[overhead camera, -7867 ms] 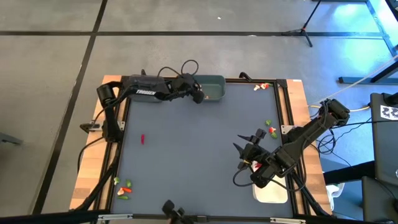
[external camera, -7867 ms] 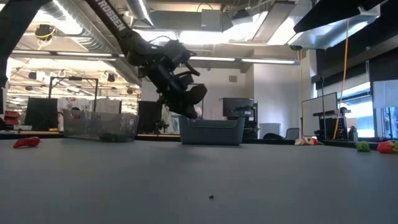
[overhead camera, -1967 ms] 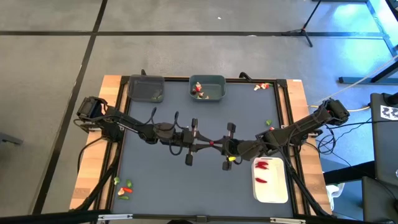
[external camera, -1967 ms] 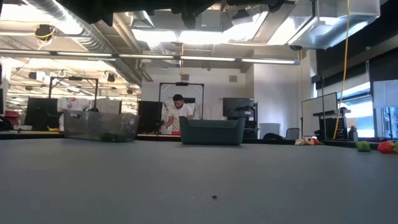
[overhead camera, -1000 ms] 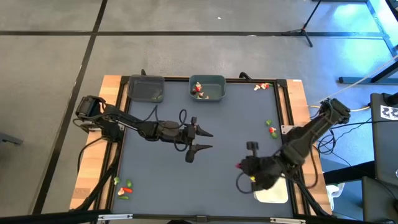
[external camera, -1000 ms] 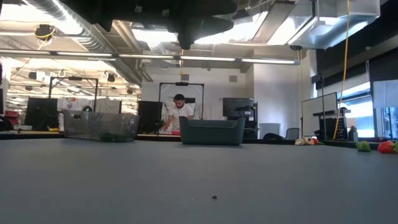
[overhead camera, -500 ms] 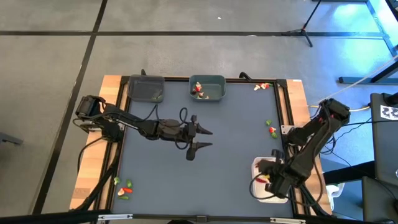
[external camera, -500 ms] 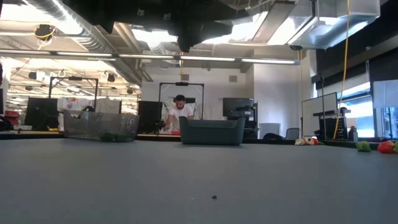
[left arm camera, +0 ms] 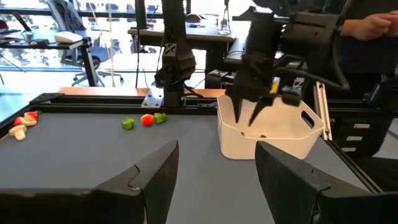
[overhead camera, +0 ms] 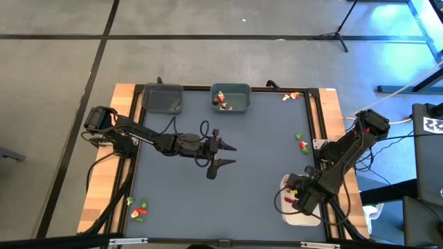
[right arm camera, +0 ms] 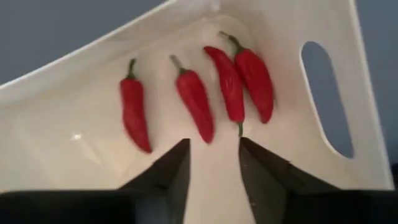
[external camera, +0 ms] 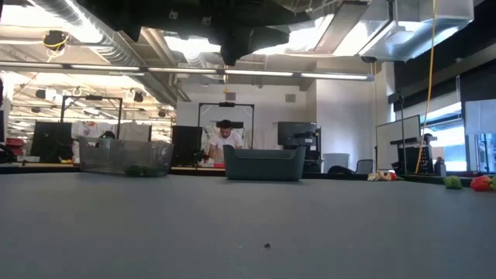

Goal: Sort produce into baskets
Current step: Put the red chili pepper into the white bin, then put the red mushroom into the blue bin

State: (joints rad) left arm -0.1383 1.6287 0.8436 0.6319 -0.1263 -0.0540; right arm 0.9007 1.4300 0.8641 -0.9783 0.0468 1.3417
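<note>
Four red chilies in white tray; right tool above.

- No legible text, labels or numbers anywhere.
- Black-and-white patterned marker on dark equipment at far right, high view; not readable.

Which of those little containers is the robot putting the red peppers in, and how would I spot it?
Look at the dark grey table, at the near corner on the right arm's side. There sits a white plastic tray with rounded corners, under the right gripper. Unlike the two grey bins at the far edge, it is white and holds only red chili peppers.
</note>
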